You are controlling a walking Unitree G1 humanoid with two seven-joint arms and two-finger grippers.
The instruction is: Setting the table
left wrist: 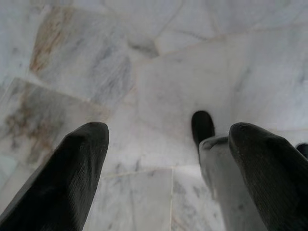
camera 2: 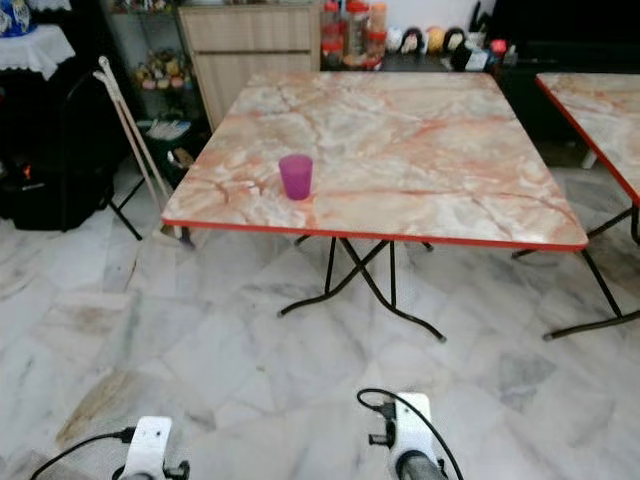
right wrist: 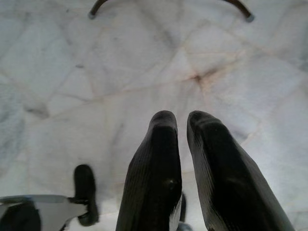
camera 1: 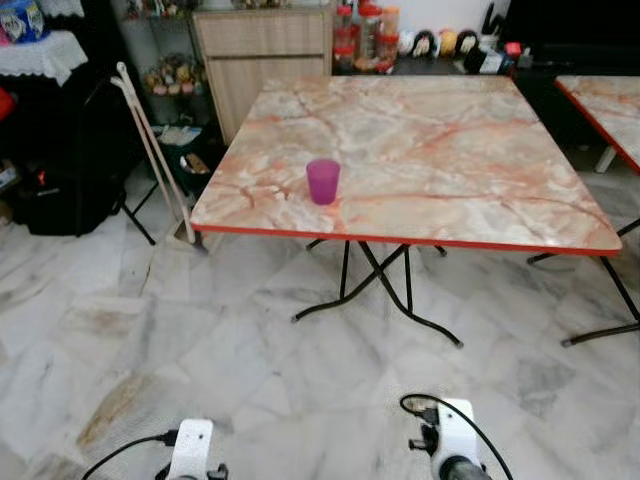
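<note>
At the far left a dark bag (camera 1: 60, 190) and a cloth-covered shelf (camera 1: 35, 50) are cut off by the frame edge, and the things on the shelving behind them are too small to name. Two pale sticks (camera 1: 152, 150) lean beside the table (camera 1: 450, 140), whose marble top stands on crossed black legs. A purple cup (camera 1: 323, 181) stands upright on the table, near its front edge and toward its left side. The jars (camera 1: 365, 35) behind it are blurred. A second table (camera 1: 605, 105) at the right is cut off. Both arms hang low over the marble floor (camera 1: 250, 360), only their wrists showing. The left gripper (left wrist: 168, 159) has its fingers spread wide and empty; the right gripper (right wrist: 182, 144) has its fingers nearly together, holding nothing.
</note>
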